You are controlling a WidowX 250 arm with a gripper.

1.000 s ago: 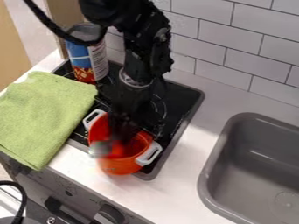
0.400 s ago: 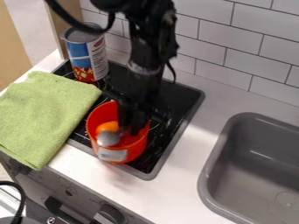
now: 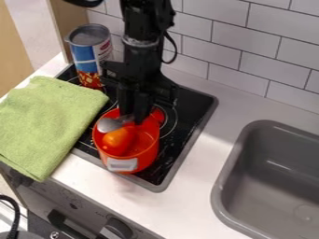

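Red pot [image 3: 148,156] is sitting on the near half of a black cooktop [image 3: 190,114], its pale handle [image 3: 122,164] facing the near edge of the counter. A folded green towel [image 3: 46,119] is lying to the left, overlapping the cooktop's edge, and a gray sink [image 3: 263,125] is occupying the right side. Inside the pot, a smooth orange object [image 3: 118,139] is resting toward the left. Just beyond it, a silvery, rounded utensil end [image 3: 109,124] is leaning at the pot's far left side, beside the black gripper [image 3: 135,112]. The gripper is hanging straight down at the pot's far side; its claw is pinching the utensil. Farthest back, a large blue and red can [image 3: 92,56] is standing upright at the left.

The step in hand is seeming to be handling the utensil inside the pot, perhaps stirring. The next move is calling for a secure hold and a lift up out of the pot, then a move left toward the towel and can, clearing the orange object and the rim.
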